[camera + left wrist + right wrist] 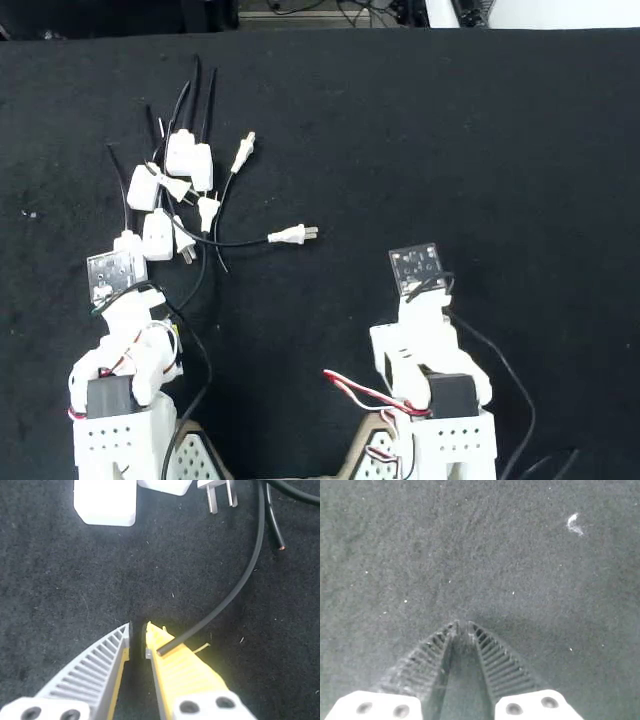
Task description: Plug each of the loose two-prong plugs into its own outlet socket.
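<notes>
Several white outlet sockets (180, 152) and white two-prong plugs on black cords lie bunched at the table's far left. One loose plug (293, 236) lies apart toward the middle, another (243, 152) at the bunch's right side. My left gripper (138, 628) is shut just short of a white socket block (105, 502); a plug's prongs (220, 495) lie beside that block, and a black cord (235, 587) crosses one finger (170, 655). My right gripper (461, 627) is shut over bare black cloth, nothing held. In the high view both arms sit at the near edge, left (125, 350) and right (425, 350).
Black cloth (480, 150) covers the whole table, with wide open room on the middle and right. Loose black cords (200, 90) trail from the bunch toward the far edge. The arms' own wires (350, 390) hang near their bases.
</notes>
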`<control>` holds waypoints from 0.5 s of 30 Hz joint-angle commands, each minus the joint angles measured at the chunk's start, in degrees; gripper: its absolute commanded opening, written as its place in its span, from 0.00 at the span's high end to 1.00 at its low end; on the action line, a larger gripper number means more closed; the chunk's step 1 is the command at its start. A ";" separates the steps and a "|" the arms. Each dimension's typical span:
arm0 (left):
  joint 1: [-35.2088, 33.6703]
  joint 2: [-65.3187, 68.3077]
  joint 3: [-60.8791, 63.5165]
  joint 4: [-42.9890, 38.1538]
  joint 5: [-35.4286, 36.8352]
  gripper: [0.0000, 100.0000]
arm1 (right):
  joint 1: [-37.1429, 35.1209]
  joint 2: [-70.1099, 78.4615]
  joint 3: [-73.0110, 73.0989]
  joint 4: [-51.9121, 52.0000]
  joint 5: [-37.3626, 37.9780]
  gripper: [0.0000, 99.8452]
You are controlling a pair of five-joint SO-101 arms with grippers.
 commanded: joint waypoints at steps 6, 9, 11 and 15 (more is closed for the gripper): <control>-0.57 -0.26 1.36 -0.88 0.35 0.93 | 0.62 -5.49 -0.04 0.53 -0.18 0.99; -0.57 -0.26 1.36 -0.88 0.35 0.93 | 0.62 -5.49 -0.04 0.35 -0.18 0.99; -0.57 -0.26 1.36 -0.88 0.35 0.93 | 0.62 -5.49 -0.04 0.35 -0.18 0.99; 1.63 -0.26 1.36 -0.97 0.26 0.93 | 0.62 -5.49 -0.04 0.44 -0.18 0.99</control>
